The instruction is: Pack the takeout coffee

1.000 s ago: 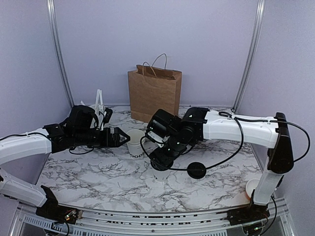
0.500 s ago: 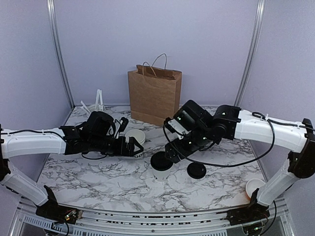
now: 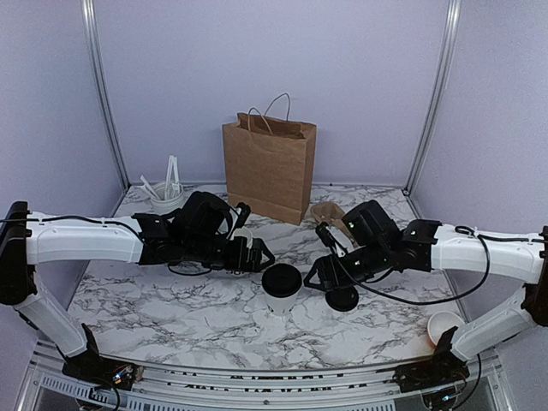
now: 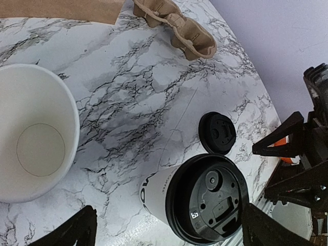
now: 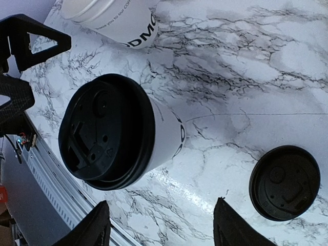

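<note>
The small white paper cup with black lettering and a round black plastic lid (image 3: 281, 287) is standing upright on the marble-patterned table (image 3: 171, 300), near the middle, between the two arms. It is being gripped by nothing: the left gripper (image 3: 257, 255) and the right gripper (image 3: 315, 276) are hovering beside it with fingers spread wide and empty. The lid seems fully seated, so capping is judged done. Grasping and lowering into the brown paper bag (image 3: 268, 167), standing far behind, are being left to do.
</note>
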Controlling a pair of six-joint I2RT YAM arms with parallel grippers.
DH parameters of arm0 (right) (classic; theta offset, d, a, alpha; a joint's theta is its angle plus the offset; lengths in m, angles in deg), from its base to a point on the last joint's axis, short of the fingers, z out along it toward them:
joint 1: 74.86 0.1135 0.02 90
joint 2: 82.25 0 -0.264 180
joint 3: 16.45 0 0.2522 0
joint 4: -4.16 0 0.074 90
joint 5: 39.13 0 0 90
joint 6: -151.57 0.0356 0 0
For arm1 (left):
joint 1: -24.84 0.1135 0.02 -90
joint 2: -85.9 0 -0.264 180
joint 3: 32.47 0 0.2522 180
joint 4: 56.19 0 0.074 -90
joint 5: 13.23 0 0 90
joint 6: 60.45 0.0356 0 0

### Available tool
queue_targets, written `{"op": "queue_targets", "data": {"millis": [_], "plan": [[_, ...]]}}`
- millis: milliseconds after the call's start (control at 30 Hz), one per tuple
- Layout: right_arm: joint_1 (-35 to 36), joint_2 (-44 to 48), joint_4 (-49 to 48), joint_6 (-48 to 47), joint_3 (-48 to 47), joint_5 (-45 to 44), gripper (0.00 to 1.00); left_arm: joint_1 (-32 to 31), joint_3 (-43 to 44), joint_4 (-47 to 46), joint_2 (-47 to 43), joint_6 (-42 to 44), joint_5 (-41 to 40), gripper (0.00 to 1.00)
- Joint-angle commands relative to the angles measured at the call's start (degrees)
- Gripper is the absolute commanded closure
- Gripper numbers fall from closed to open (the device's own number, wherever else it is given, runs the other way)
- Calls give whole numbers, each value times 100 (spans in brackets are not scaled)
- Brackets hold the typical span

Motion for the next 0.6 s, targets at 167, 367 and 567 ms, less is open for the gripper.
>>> {"op": "queue_targets", "data": {"millis": [167, 367, 567], "plan": [[-465, 332, -1420, 746, 632, 595, 38, -223, 503, 313, 458, 138, -196, 1], [-490, 252, -1569, 797, 692, 628, 38, -347, 626, 493, 612, 208, -320, 1], [-516, 160, -1622, 784, 753, 678, 39, -367, 643, 595, 617, 261, -424, 1]]}}
